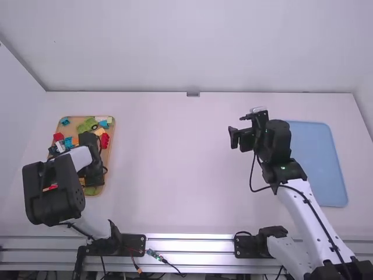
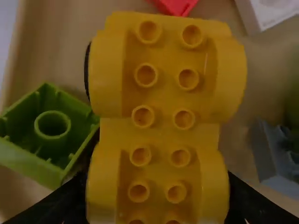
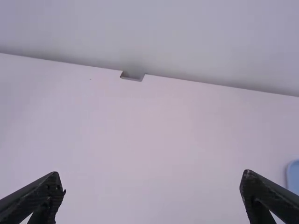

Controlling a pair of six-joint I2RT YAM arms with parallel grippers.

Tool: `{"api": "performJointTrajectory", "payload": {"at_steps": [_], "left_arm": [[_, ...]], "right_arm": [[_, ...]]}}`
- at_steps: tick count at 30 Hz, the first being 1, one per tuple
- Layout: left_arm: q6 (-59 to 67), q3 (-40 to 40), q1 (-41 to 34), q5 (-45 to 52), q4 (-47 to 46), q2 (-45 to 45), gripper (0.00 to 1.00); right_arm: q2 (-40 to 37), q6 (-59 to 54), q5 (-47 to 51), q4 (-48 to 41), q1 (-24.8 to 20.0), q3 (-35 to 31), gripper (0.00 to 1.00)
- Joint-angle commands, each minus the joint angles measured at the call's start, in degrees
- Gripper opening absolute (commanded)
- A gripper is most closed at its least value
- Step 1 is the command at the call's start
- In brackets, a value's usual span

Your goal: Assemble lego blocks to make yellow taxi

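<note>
Occupying the left of the surface [image 1: 175, 169], the wooden tray [image 1: 111, 146] contains the yellow block [image 2: 163, 100] among mixed blocks. The left gripper [image 1: 91, 163] is positioned over this tray, its fingers still open on opposite sides of the yellow block, studs facing the wrist camera. A green block [image 2: 28, 163] and a grey block [image 2: 273, 158] lie near it. Farther right, the right gripper [image 1: 238, 128] is above the surface, fingers apart, nothing between them. The blue tray [image 1: 317, 157] lies at far right.
</note>
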Motion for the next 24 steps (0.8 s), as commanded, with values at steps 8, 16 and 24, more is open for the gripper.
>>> {"api": "performJointTrajectory", "payload": {"at_steps": [8, 16, 24], "left_arm": [[-0.4, -0.6, -0.1, -1.8, 0.1, 0.6, 0.49], [3.7, 0.7, -0.1, 2.6, 1.1, 0.6, 0.56], [2.6, 0.7, -0.9, 8.7, 1.4, 0.6, 0.7]], "right_arm": [[0.3, 0.3, -0.1, 0.0, 0.2, 2.3, 0.99], [0.3, 0.3, -0.2, 0.0, 0.2, 2.3, 0.99], [0.3, 0.3, -0.1, 0.0, 0.2, 2.3, 0.99]]}}
